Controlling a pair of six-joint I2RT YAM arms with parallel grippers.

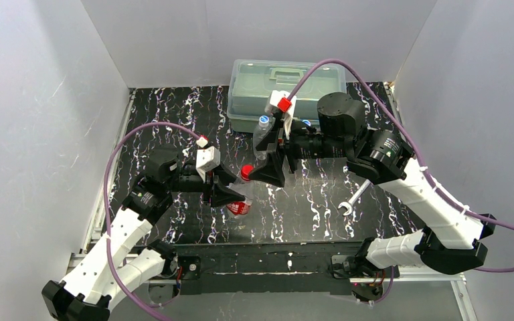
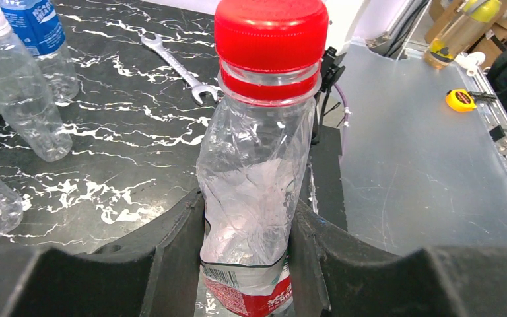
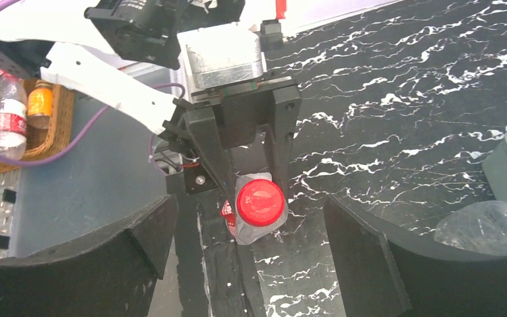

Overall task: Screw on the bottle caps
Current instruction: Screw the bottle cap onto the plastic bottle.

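While pinched at mid-body by the left gripper (image 2: 247, 244), red-label bottle (image 2: 254, 178): upright near the table's (image 2: 138, 132) front edge — sides dented.
Red cap (image 3: 259, 201): seated on that bottle's neck.
Right gripper (image 3: 249, 218): spread wide, fingers just short of the cap, not touching.
Wrench (image 2: 175, 63): flat, well apart.

Translucent lidded box (image 1: 276, 93) stands at the table's (image 1: 174, 114) far edge (black surface, white-veined). Silver wrench (image 1: 354, 198) lies flat, nearer than the box, rightward.
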